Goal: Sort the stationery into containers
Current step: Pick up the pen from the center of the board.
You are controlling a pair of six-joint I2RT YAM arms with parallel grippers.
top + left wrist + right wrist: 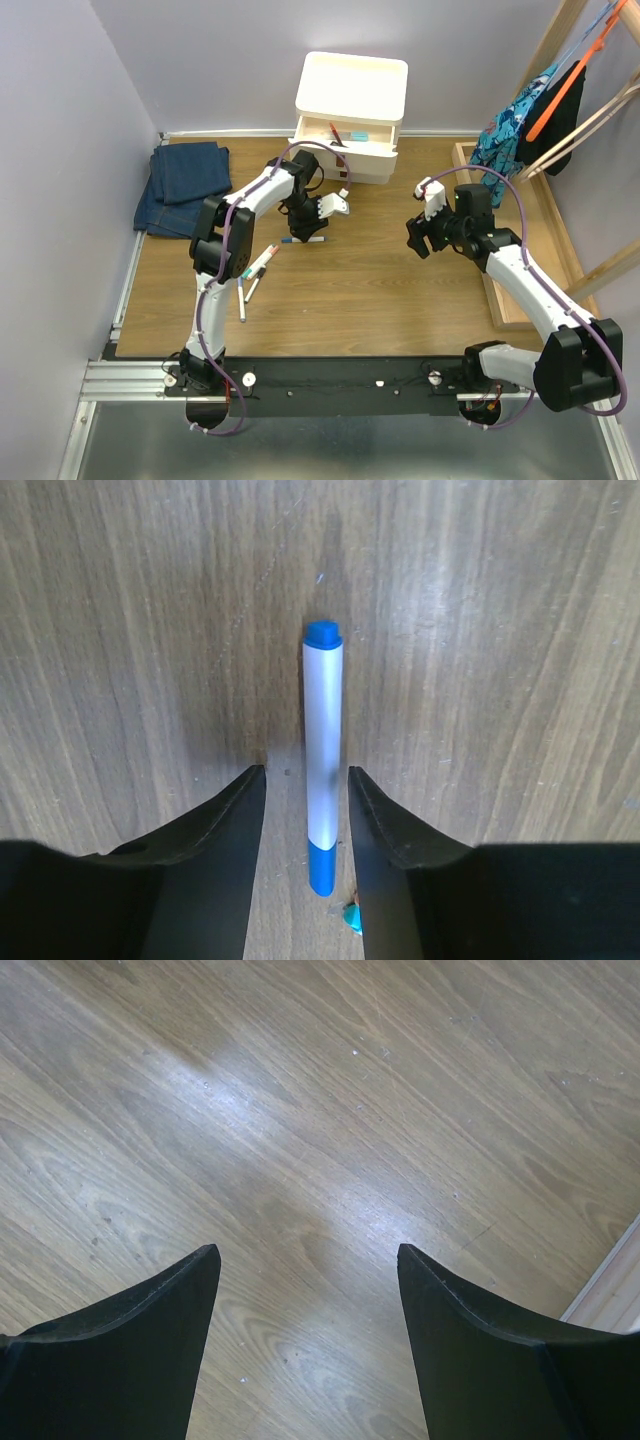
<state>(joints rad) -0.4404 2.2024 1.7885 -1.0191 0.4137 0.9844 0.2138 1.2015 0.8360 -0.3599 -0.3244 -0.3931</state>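
Note:
A white pen with blue ends lies flat on the wooden table, also seen in the top view. My left gripper is open and low over it, one finger on each side with a small gap to the pen. A few more pens lie to the front left. The cream cabinet stands at the back with its top drawer pulled open; a red pen lies inside. My right gripper is open and empty above bare table, right of centre in the top view.
Folded blue jeans lie at the back left. A shallow wooden tray runs along the right side, its edge in the right wrist view. Clothes hang on a wooden rack at the back right.

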